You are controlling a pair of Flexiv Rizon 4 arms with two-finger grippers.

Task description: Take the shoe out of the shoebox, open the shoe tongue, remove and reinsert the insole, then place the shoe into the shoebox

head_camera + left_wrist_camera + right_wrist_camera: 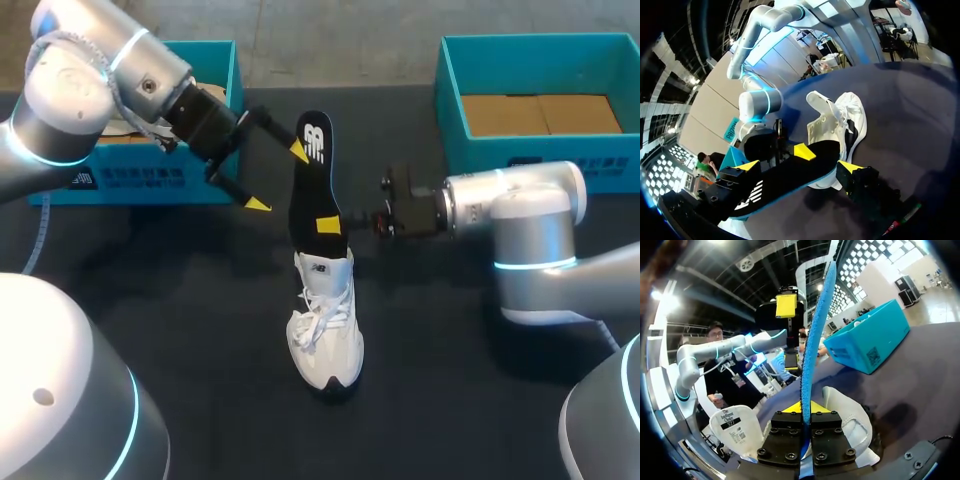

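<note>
Right tool (335, 225) is clamping the low end of the black foam insole with a blue underside (312, 175), upright above the white lace-up sneaker (325, 320) on the black worktop (200, 300). Left tool (278, 177) is gaping open beside the insole's top. Left teal cardboard shoebox (140, 182) and right teal cardboard shoebox (480, 148) are sitting behind.

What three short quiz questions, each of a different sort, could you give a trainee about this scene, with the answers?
1. True or false: the insole lies flat inside the shoe.
2. Which gripper is shut on the insole? A: left. B: right. C: neither.
3. Fill in: the shoe stands outside both boxes, on the black ___.

Key
1. False: it sticks up out of the shoe.
2. B: the right gripper clamps its lower part.
3. table.
</note>
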